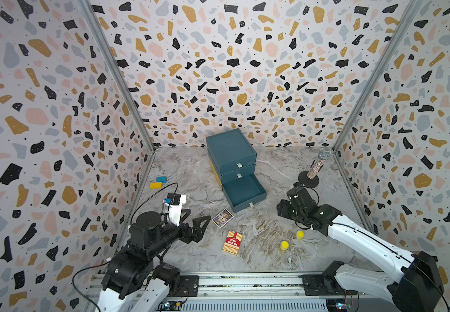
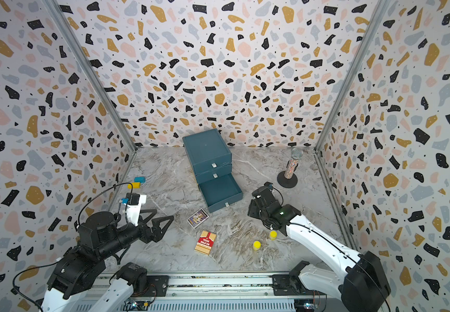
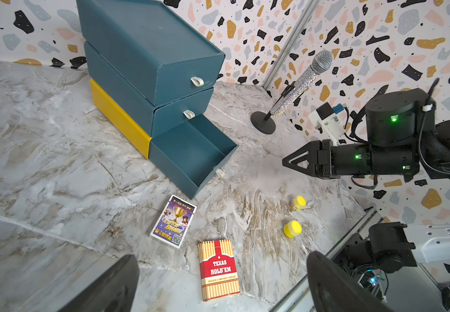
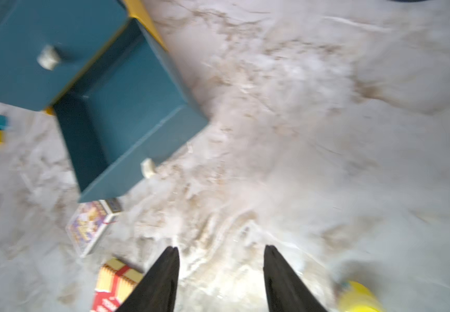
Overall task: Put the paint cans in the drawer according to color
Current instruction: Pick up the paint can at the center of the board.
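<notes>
Pick-up for the open bottom drawer (image 1: 243,190) is judged pending: the right hand (image 4: 221,247), spread empty, must be lowered around a yellow paint can (image 1: 299,235); left hand (image 1: 200,213) likewise open.

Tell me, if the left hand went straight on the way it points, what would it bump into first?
Probably the front of the pulled-out bottom drawer, near its white tab. The left hand aims just past the purple card box. Height is unclear, so it may touch the table first.
</notes>
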Action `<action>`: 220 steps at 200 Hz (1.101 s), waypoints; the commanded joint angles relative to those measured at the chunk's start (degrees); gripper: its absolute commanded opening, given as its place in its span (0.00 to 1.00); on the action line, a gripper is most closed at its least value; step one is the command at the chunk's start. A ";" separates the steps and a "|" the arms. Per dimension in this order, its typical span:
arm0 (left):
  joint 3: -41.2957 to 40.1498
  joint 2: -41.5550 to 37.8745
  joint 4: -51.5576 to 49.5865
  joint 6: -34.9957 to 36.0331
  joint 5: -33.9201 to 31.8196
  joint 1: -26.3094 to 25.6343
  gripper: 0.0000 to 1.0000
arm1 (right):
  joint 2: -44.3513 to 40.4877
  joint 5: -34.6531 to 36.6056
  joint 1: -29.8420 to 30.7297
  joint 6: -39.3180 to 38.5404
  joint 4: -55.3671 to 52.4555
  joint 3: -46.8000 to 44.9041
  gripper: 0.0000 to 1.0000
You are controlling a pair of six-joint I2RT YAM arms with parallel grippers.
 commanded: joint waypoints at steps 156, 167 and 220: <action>-0.92 -1.50 3.82 1.08 4.18 0.32 1.00 | 7.53 -2.62 -7.09 -3.58 -11.27 -7.90 0.58; -0.91 -1.43 3.86 1.07 4.03 0.35 1.00 | 8.19 -3.08 -7.70 -4.05 -10.59 -7.81 0.56; -0.92 -1.26 3.84 1.03 3.91 0.30 1.00 | 11.00 -6.58 -9.21 -5.98 -7.36 -7.55 0.51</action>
